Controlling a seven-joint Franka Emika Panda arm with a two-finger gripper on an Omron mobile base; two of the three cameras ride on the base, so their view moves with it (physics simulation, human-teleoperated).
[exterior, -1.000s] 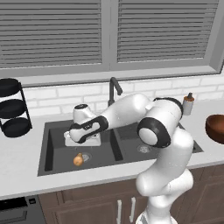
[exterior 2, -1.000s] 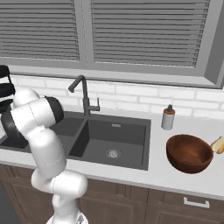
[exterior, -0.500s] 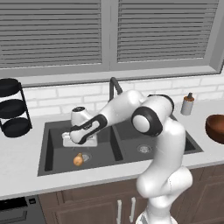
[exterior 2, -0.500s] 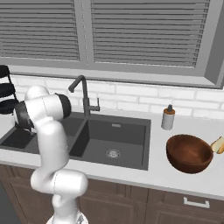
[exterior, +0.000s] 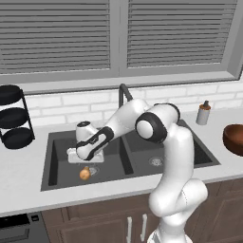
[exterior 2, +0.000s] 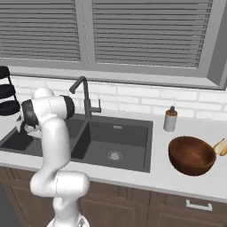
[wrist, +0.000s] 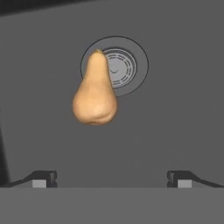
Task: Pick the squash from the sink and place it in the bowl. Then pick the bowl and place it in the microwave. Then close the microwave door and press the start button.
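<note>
Fingers [wrist: 43, 178] spread wide, empty — tan pear-shaped squash [wrist: 94, 92] lying across sink [wrist: 175, 109] drain.

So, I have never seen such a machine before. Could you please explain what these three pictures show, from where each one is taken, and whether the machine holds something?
It is a white robot arm in a rendered kitchen. Two pictures come from cameras on its base, behind it to the left and to the right. The third comes from a camera on the hand, looking down between the open jaws of the gripper, which holds nothing.

The arm reaches into the left basin of the dark sink. There the squash, small and tan, lies on the bottom with its narrow end over the round drain.

On the counter to the right stand a wooden bowl, empty, and a small bottle. A black tiered rack stands to the left of the sink.
</note>
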